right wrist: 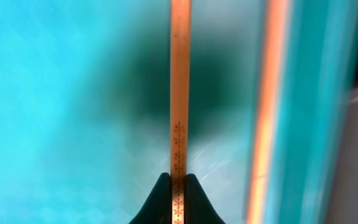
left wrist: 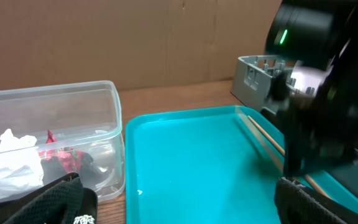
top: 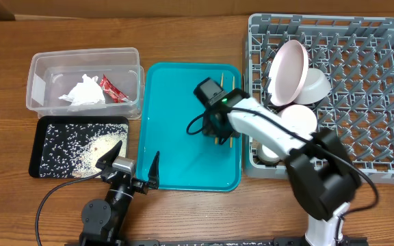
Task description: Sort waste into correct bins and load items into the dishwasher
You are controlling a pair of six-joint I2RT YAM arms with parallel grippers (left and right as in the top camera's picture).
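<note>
My right gripper (top: 218, 130) is over the teal tray's right side, shut on one wooden chopstick (right wrist: 179, 93). The second chopstick (right wrist: 267, 106) lies beside it along the tray's right rim. My left gripper (top: 130, 162) is open and empty at the tray's front left corner. The clear tub (top: 46, 72) holds the white napkin (top: 84, 92) and red sauce packet (top: 113, 89). The black tray (top: 53, 124) holds rice grains (top: 94, 147). The grey dish rack (top: 361, 89) holds the pinkish bowl (top: 287, 68), the greyish bowl (top: 314, 85), the white plate (top: 298, 119) and the cup (top: 269, 154).
The teal serving tray (top: 176, 137) sits between the tub and the rack. A cardboard wall (left wrist: 135, 43) stands behind the table in the left wrist view. The right arm (top: 279, 137) reaches across the rack's front left corner.
</note>
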